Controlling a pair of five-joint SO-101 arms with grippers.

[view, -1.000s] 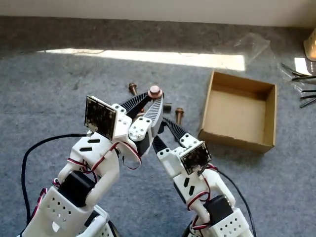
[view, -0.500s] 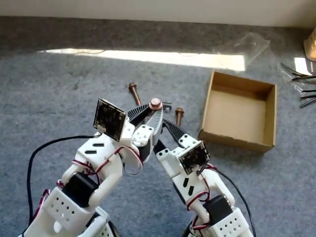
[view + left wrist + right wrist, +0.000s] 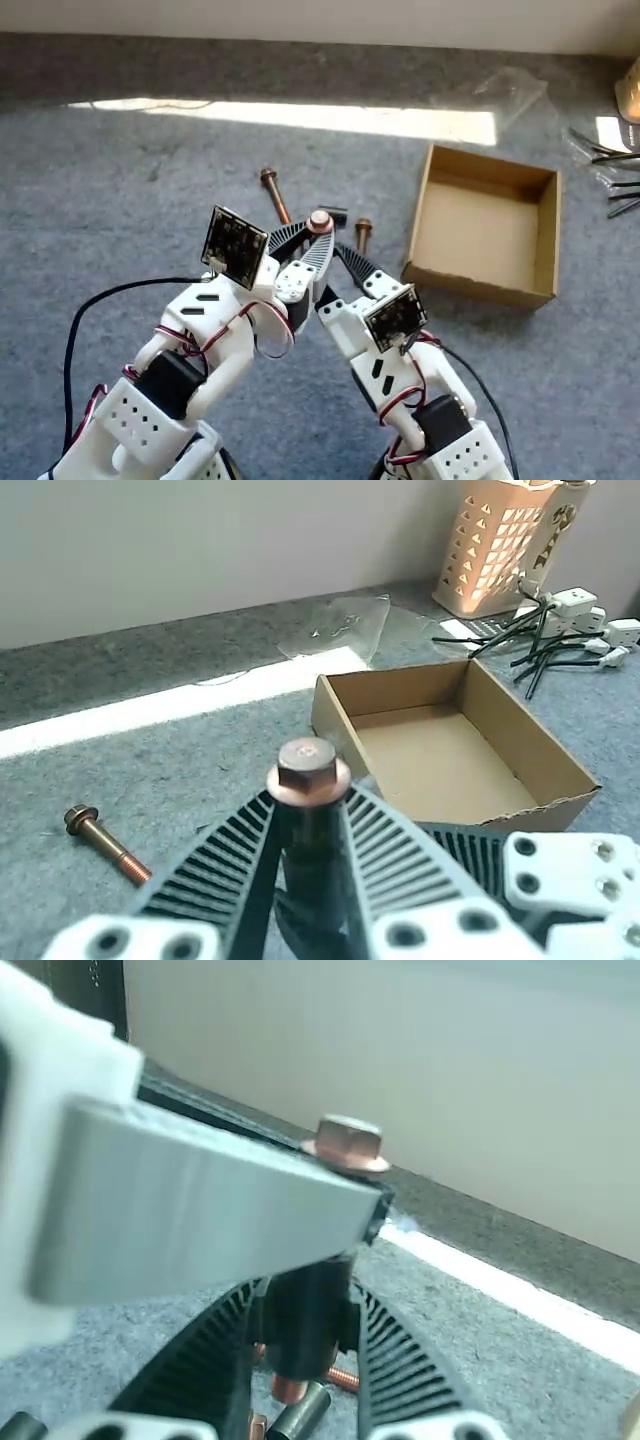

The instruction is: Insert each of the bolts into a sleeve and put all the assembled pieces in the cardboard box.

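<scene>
A copper bolt (image 3: 319,221) stands head up, and my left gripper (image 3: 312,234) is shut on it just under the head (image 3: 308,768). Directly below, my right gripper (image 3: 303,1345) is shut on a black sleeve (image 3: 305,1322); the bolt's copper tip (image 3: 290,1389) shows beneath the sleeve. The two grippers meet at the middle of the carpet. One loose bolt (image 3: 272,194) lies beyond them, and another (image 3: 363,233) stands to the right. A spare black sleeve (image 3: 336,212) lies between those two bolts. The open cardboard box (image 3: 442,274) sits to the right with nothing in it.
Grey carpet covers the floor up to a pale wall. A clear plastic bag (image 3: 500,92) lies behind the box. Black cables (image 3: 608,158) and a perforated basket (image 3: 505,540) stand at the far right. Another sleeve (image 3: 300,1415) lies under my right gripper.
My left arm has drawn the bolt back toward my right gripper, and the head now sits closer over it. A loose bolt that the left gripper partly hid is now in plain sight.
</scene>
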